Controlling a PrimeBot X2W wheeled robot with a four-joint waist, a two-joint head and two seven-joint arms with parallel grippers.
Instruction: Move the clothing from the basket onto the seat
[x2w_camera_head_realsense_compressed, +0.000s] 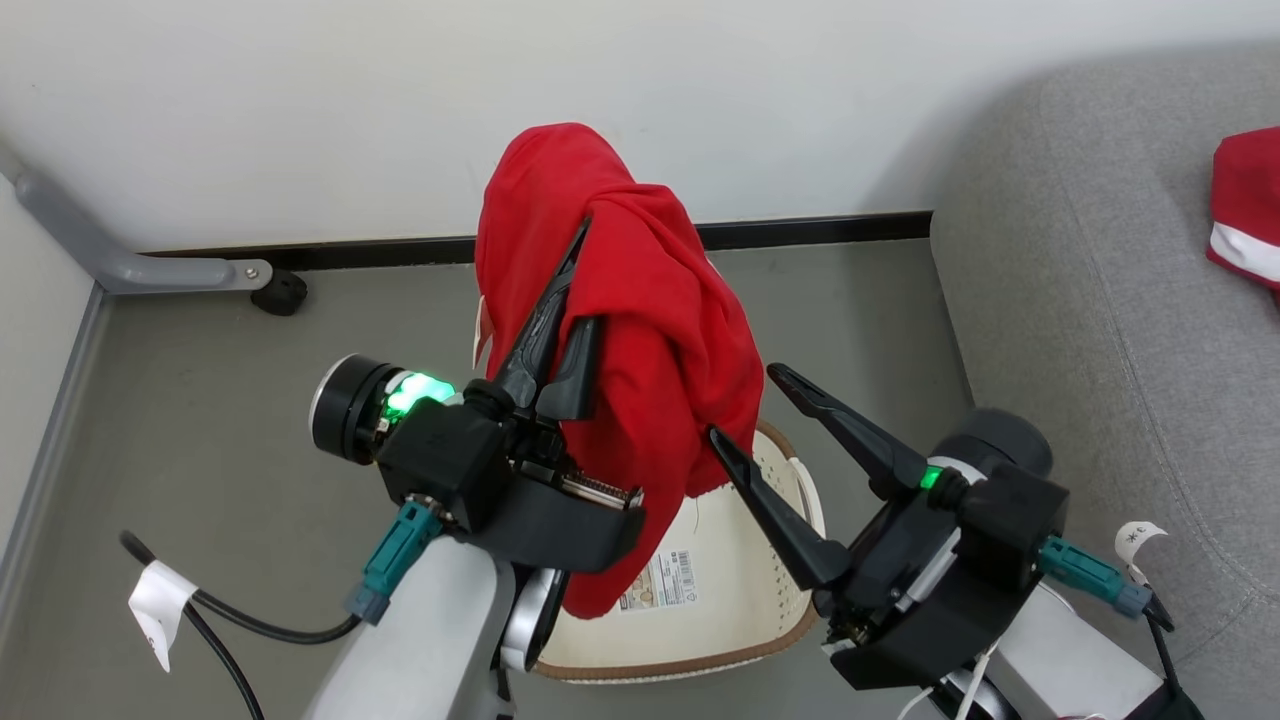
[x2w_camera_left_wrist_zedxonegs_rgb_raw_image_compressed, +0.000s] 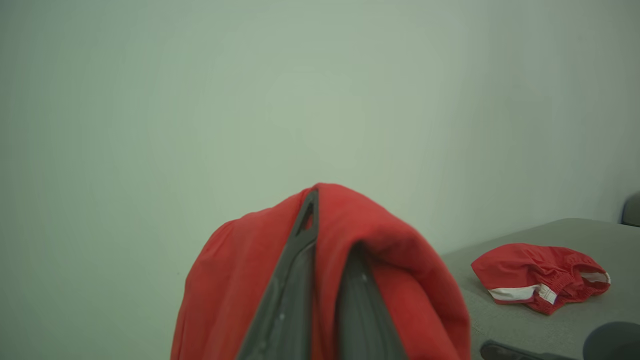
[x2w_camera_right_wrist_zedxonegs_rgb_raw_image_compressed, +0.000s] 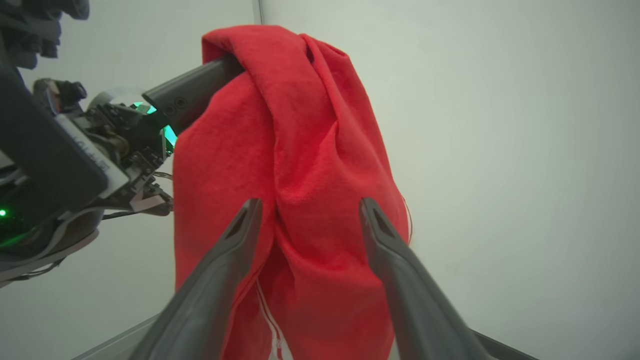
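Grey floor (x2w_camera_head_realsense_compressed: 200, 420) runs to a white wall (x2w_camera_head_realsense_compressed: 700, 100) with a black skirting strip (x2w_camera_head_realsense_compressed: 820, 230) along its foot, and a grey metal leg (x2w_camera_head_realsense_compressed: 130, 265) ending in a black foot (x2w_camera_head_realsense_compressed: 280, 292) stands at the far left. On the right is the seat (x2w_camera_head_realsense_compressed: 1080, 300), a light grey upholstered cushion with a rounded corner. Near the robot, on the floor between the two arms, sits the basket (x2w_camera_head_realsense_compressed: 790, 600), cream perforated plastic with a brown rim and a label sticker (x2w_camera_head_realsense_compressed: 665, 580) inside. The left gripper (x2w_camera_head_realsense_compressed: 575, 300) is raised above the basket with its fingers clamped together on a red garment (x2w_camera_head_realsense_compressed: 660, 330), which drapes over the right fingertip and hangs down in folds, its lower end dangling over the basket's left part. White stripes (x2w_camera_right_wrist_zedxonegs_rgb_raw_image_compressed: 267, 310) show low on the cloth in the right wrist view. The right gripper (x2w_camera_head_realsense_compressed: 745, 402) is to the right of the hanging cloth, jaws spread wide and holding nothing; its fingertips are at the cloth's right edge, and whether they touch it cannot be told. A second red garment (x2w_camera_head_realsense_compressed: 1245, 215) with a white band lies bunched on the seat at the far right, well apart from the basket. A black cable (x2w_camera_head_realsense_compressed: 230, 620) with a white tag hangs from the left arm at the near left.
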